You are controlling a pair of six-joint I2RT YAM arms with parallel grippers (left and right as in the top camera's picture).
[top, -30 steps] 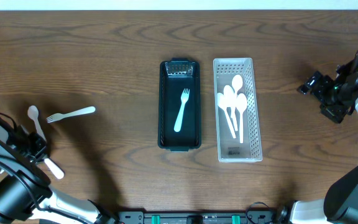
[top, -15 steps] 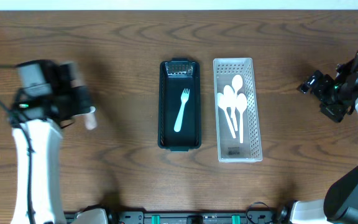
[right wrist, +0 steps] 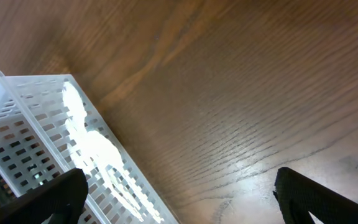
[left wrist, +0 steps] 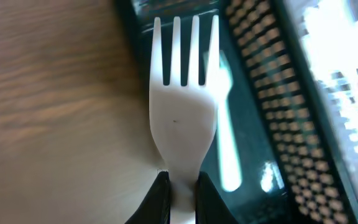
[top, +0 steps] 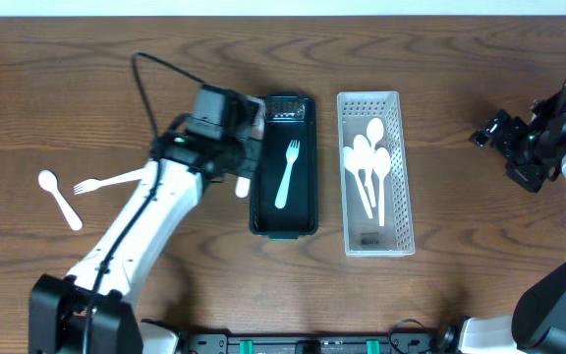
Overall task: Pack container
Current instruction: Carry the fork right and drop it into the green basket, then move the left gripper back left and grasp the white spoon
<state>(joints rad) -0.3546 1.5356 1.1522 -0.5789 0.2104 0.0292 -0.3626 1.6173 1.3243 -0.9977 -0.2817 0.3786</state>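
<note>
Since half a second ago, my left arm has swung across the table and now reaches the left wall of the dark container (top: 308, 211).

At the far left, a white spoon (top: 59, 200) lies on the wooden table (top: 165, 59). Just beside it lies a loose fork (top: 106, 182), and my left arm covers the end of its handle. Both are well apart from the container.

My left gripper (top: 247, 155) is closed on the held fork (left wrist: 182, 118). The two fingers (left wrist: 160, 199) pinch its neck and the tines point away from the wrist. In the left wrist view this fork hangs over the container's left edge, partly above the table and partly above the inside.

Inside the container one packed fork (top: 287, 173) already lies lengthwise, tines toward the far end, and the held fork stands partly in front of it. To the right, a white perforated basket (top: 344, 211) stands near the container, with several white basket spoons (top: 369, 167) in it.

At the far right, my right gripper (top: 504, 138) hovers over bare wood, well apart from the basket. Its fingers are spread wide and hold nothing.
</note>
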